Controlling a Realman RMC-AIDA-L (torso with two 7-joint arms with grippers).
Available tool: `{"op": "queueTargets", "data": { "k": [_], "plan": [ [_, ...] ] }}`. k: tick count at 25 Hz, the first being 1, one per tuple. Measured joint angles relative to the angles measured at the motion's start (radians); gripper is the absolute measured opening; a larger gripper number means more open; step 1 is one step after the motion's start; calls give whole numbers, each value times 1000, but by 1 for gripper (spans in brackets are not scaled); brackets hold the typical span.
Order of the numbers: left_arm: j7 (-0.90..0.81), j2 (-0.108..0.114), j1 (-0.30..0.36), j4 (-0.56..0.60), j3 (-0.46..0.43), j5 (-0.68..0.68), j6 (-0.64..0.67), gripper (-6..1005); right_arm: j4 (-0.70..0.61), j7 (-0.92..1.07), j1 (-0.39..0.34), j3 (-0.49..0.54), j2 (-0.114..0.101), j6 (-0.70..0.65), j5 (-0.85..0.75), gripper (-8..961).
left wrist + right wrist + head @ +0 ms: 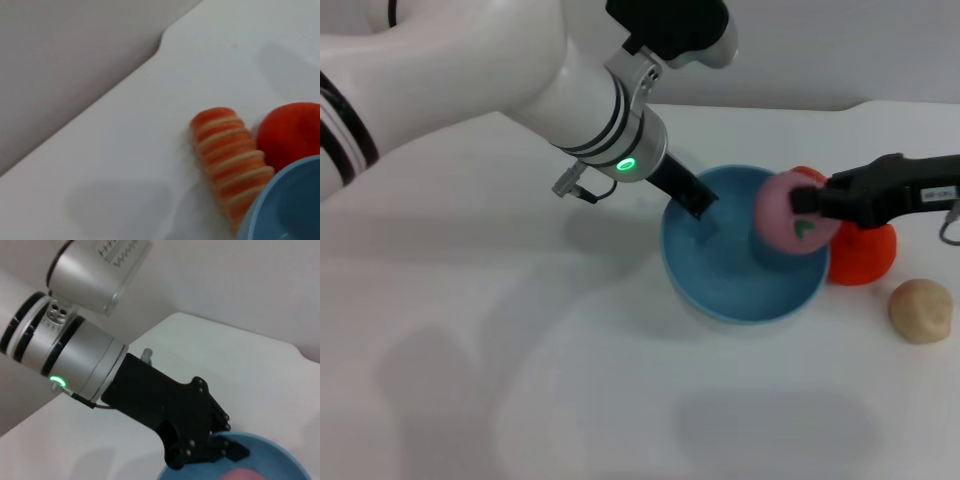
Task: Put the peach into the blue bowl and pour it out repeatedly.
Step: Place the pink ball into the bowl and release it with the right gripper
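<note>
Right gripper [812, 208] clamped on peach [788, 212], holding it over blue bowl [740, 290] at bowl's 2 o'clock rim. Left gripper [698, 200] at bowl's 10 o'clock rim, fingers pinching rim. Orange-red fruit [865, 255] at bowl's 3 o'clock; beige ball [921, 310] at 4 o'clock. Striped orange roll [227, 155] lies against bowl.

No legible text anywhere. The right gripper [812, 203] carries a small white label [932, 192] on its black body, printing too fine to read. In the right wrist view the left arm's grey camera housing [102, 267] shows embossed marks [120, 247] near its edge, not decipherable; a green indicator light [626, 165] glows on the left wrist ring.
</note>
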Motion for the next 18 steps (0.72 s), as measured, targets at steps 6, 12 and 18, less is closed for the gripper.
{"op": "queueTargets", "data": {
  "k": [6, 12, 18],
  "plan": [
    [-1, 0, -15, -3, 9, -9, 4, -2, 61, -10, 22, -49, 0, 55, -1, 71],
    [-2, 0, -7, -7, 9, -9, -1, -1, 73, -27, 15, -43, 0, 60, 3, 201],
    [-2, 1, -5, -11, 10, -11, 10, -2, 72, -27, 3, -41, 2, 60, 17, 391]
  ]
}}
